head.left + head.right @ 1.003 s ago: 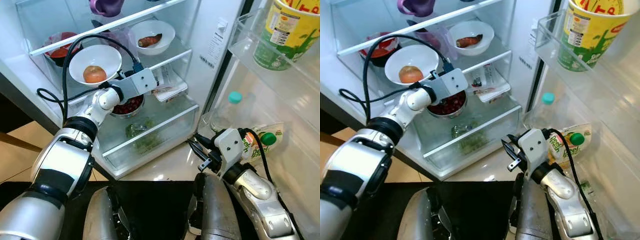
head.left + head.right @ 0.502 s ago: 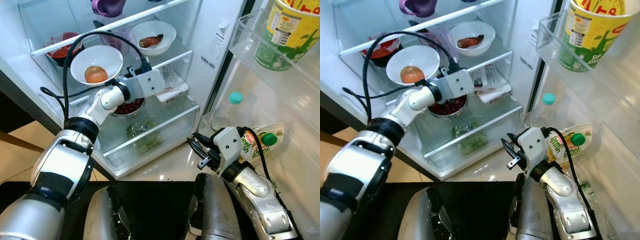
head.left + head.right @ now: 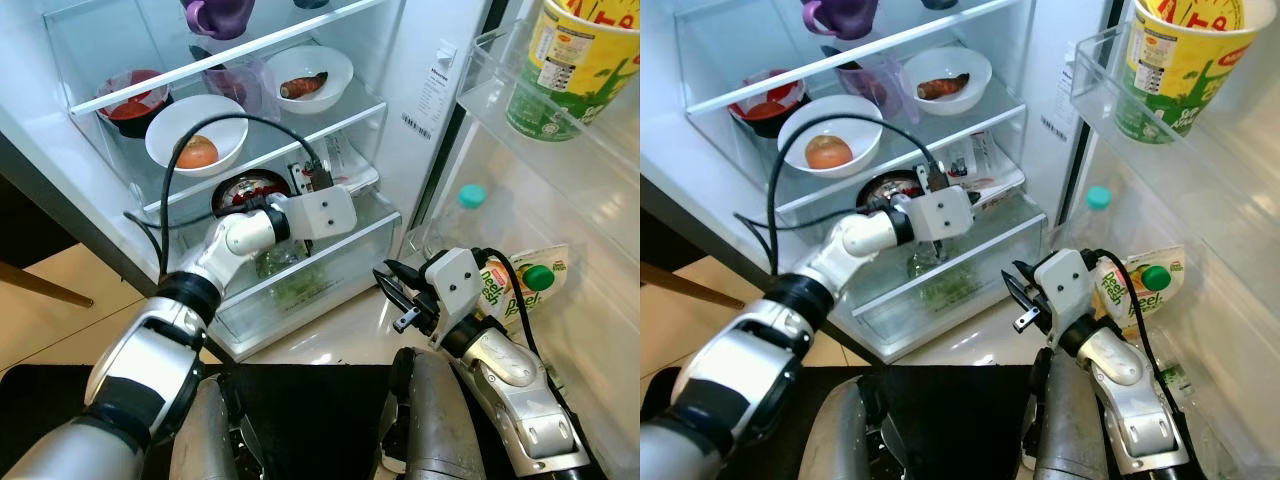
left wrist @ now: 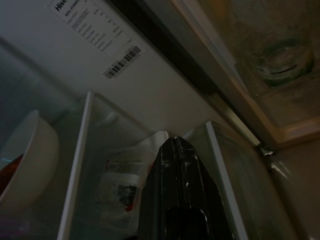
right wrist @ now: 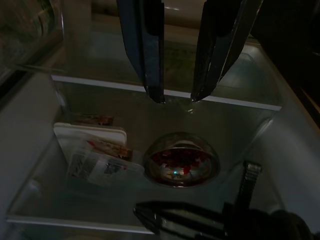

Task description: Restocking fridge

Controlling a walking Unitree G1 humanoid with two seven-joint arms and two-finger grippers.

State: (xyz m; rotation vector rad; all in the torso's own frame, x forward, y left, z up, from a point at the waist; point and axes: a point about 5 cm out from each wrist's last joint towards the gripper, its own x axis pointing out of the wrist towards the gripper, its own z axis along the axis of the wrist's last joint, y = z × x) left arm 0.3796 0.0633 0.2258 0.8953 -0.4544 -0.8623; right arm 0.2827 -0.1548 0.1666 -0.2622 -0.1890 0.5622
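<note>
My left gripper (image 4: 176, 145), fingers pressed together, sits under the glass shelf edge (image 3: 270, 165) beside the metal bowl of red food (image 3: 250, 190), tips pointing toward the packets (image 3: 340, 170). Right gripper (image 3: 392, 283), fingers spread, hovers outside the crisper drawer (image 3: 300, 275).

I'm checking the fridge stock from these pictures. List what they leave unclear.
1. Metal bowl of red food: in the left eye view the shelf edge and the left arm cover most of it.
2. Clear bottle with a teal cap: its contents don't show.
3. Crisper drawer: greens blurred behind its front, kind unclear.
4. Packets: right wrist view too dark to read the labels.
</note>
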